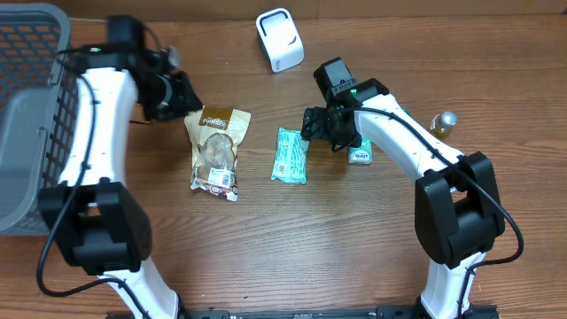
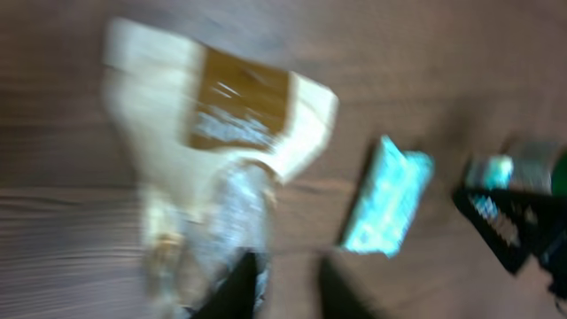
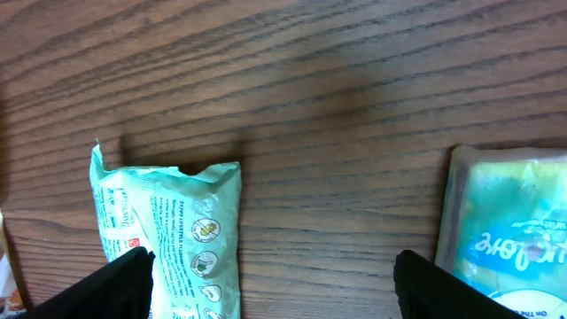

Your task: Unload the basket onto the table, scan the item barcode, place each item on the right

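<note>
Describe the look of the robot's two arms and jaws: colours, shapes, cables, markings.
Both the left arm and right arm have white curved shells joined by bulky black joints. Thin black cables run along them. The jaws are black. A green light glows on the right arm's black wrist block.

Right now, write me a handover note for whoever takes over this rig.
Left gripper: at the top edge of the brown snack bag; the view is blurred, so open or shut is unclear.
Right gripper: open, empty, low between the teal packet and the small green packet.
White scanner: on the far side, nothing near it.
Done: no item lifted.
To do: pick one up and show its barcode to the scanner.
</note>
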You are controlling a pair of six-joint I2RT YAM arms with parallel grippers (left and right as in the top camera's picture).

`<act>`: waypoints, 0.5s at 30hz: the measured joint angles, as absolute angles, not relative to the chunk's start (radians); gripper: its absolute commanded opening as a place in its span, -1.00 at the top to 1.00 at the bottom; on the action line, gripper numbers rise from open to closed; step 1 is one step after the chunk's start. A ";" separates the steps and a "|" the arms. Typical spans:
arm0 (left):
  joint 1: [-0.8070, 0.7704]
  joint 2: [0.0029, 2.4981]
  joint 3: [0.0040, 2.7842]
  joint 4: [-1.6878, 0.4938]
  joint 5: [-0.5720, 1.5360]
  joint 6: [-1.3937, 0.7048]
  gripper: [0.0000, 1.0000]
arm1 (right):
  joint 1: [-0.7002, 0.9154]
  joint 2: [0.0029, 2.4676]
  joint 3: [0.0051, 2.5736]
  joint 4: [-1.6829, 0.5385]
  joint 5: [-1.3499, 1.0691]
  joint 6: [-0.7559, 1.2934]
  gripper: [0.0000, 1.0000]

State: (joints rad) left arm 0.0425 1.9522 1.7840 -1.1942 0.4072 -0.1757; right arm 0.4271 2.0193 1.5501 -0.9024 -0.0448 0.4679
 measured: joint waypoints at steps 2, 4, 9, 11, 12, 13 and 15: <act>-0.009 1.952 1.747 -1.171 0.422 -0.173 0.90 | 0.427 2.020 1.550 -0.896 -0.049 0.467 -0.71; -0.061 1.952 1.703 -1.135 0.435 -0.174 0.89 | 0.427 2.020 1.550 -0.881 -0.064 0.457 -0.73; -0.178 1.953 1.582 -1.024 0.445 -0.185 0.88 | 0.413 2.020 1.550 -0.857 -0.162 0.373 -0.82; -0.219 1.953 1.539 -0.989 0.447 -0.204 0.88 | 0.402 2.020 1.550 -0.855 -0.192 0.349 -0.83; -0.233 1.953 1.524 -0.974 0.449 -0.212 0.88 | 0.395 2.020 1.550 -0.855 -0.207 0.340 -0.83; -0.248 1.953 1.509 -0.955 0.451 -0.227 0.88 | 0.388 2.020 1.550 -0.852 -0.216 0.334 -0.83; -0.271 1.953 1.484 -0.917 0.453 -0.244 0.86 | 0.370 2.020 1.550 -0.846 -0.251 0.313 -0.83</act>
State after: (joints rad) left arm -0.2707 1.9526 1.4837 -0.9169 0.4534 -0.2443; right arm 0.3698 2.0201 1.5497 -0.8455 -0.2508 0.3130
